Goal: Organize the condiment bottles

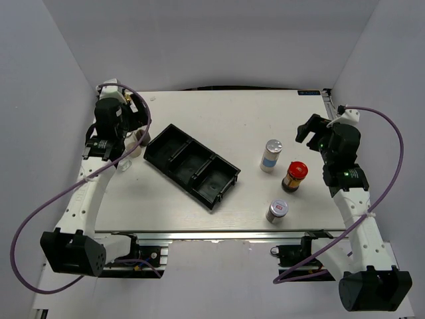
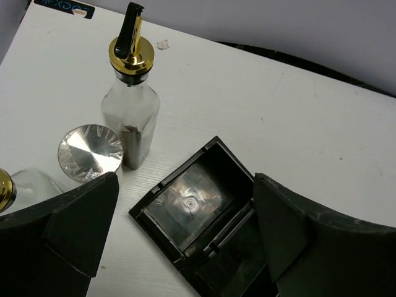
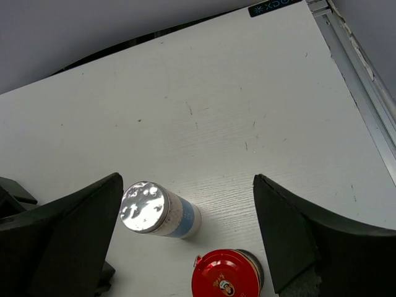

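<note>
Three condiment bottles stand right of the black tray (image 1: 192, 165): a silver-lidded shaker with a blue label (image 1: 271, 155) (image 3: 158, 210), a dark jar with a red lid (image 1: 295, 176) (image 3: 226, 273) and a small silver-lidded jar (image 1: 277, 211). Left of the tray, a clear glass bottle with a gold spout cap (image 2: 130, 105) stands upright beside a silver-lidded jar (image 2: 90, 151); another gold cap (image 2: 3, 189) shows at the frame's edge. My left gripper (image 2: 185, 185) (image 1: 141, 118) hovers open over the tray's end. My right gripper (image 3: 185, 185) (image 1: 305, 131) hangs open behind and to the right of the shaker, holding nothing.
The tray (image 2: 204, 210) lies diagonally at the table's middle, its three compartments holding nothing. White walls close in the table at back and sides. A metal rail (image 3: 365, 80) runs along the right edge. Bare tabletop lies behind the tray.
</note>
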`<state>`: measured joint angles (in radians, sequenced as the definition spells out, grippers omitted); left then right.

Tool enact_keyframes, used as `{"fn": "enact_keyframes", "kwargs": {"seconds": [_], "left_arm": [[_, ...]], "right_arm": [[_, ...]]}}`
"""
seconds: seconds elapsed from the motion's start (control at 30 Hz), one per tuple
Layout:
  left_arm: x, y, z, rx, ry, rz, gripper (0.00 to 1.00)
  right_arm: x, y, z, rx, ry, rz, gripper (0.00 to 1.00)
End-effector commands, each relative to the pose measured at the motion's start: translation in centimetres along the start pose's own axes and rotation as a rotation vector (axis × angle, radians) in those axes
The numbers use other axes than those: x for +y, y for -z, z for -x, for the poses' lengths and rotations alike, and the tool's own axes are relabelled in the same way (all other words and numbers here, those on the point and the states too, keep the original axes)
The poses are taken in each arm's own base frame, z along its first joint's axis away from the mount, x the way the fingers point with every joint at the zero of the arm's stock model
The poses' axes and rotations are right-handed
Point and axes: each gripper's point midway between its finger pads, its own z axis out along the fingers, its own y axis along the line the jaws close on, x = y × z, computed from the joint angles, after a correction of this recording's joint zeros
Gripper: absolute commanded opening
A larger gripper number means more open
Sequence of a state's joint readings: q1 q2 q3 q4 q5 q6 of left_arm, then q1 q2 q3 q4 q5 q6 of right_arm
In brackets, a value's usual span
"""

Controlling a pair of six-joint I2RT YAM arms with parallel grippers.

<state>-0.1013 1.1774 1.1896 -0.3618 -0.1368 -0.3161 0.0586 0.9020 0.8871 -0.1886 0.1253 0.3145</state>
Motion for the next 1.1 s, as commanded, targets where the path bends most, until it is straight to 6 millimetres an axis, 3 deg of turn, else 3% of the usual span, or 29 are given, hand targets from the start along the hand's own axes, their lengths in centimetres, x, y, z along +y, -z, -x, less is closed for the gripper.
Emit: {"fn": "enact_keyframes", "kwargs": {"seconds": [0.0,0.2,0.37,0.43,0.63,0.77,1.07], "left_arm": [[-0.5,-0.1,1.0,-0.002,-0.06,-0.017,0.98],[1.7,-2.8,0.9,0.015,-0.114,0.123,0.98],[2.2,-5.2,2.0,-0.023,-0.147,0.171,0.98],[3.7,-6.3,1.7,-0.02,-0.153,0.265,0.98],[2.7,-9.5,2.2,-0.054,-0.164,0.232,0.97],[2.6,-11.4,2.0,-0.05,-0.176,0.236,0.93],[4.2,-12.5,1.8,-0.056,-0.193,0.332,0.83]], "right_arm": [[0.7,0.8,3.0,-0.097,0.006,0.022,0.89],[2.5,1.5,3.5,-0.162,0.068,0.147,0.89],[3.0,1.3,4.1,-0.153,0.073,0.162,0.89],[3.5,1.3,4.0,-0.145,0.085,0.192,0.89],[4.0,1.6,3.7,-0.142,0.127,0.229,0.89],[3.2,1.7,3.7,-0.156,0.135,0.19,0.89],[2.9,1.7,3.6,-0.162,0.151,0.177,0.89]]}}
